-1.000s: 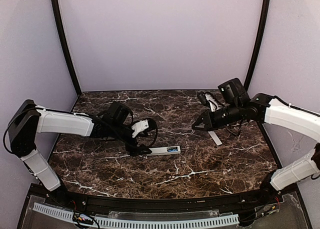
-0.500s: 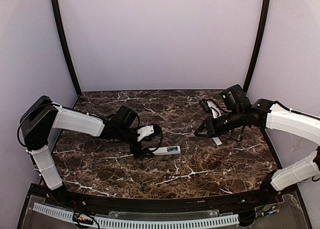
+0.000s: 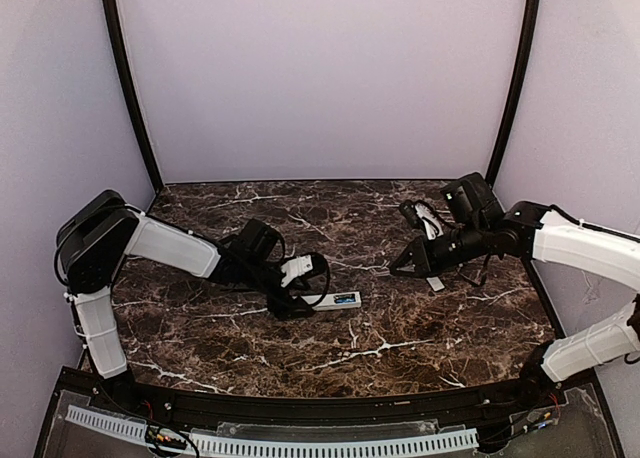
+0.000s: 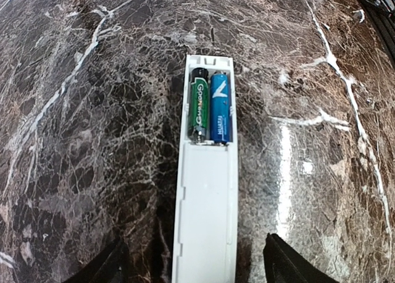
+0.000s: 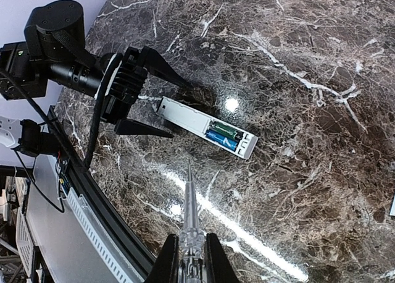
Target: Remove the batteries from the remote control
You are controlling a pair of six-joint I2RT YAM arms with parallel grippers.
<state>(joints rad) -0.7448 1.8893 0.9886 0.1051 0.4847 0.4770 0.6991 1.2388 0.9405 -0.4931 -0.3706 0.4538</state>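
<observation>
Left arm stretched low, left end effector [image 4: 194, 267] wide open astride remote control [image 4: 207, 190], right end effector [image 5: 190, 258] clamping thin tool [image 5: 188, 196]

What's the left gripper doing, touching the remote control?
Apart. Left wrist view: the left gripper straddles the remote control, bare tabletop showing between it and each finger.

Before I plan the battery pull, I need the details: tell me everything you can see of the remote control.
The remote control is a slim white plastic-looking bar lying flat, back up, on the marble table. The compartment at one end lies open and holds a green battery and a blue battery side by side. The left gripper straddles the other end, open, its fingers seemingly clear of it.
</observation>
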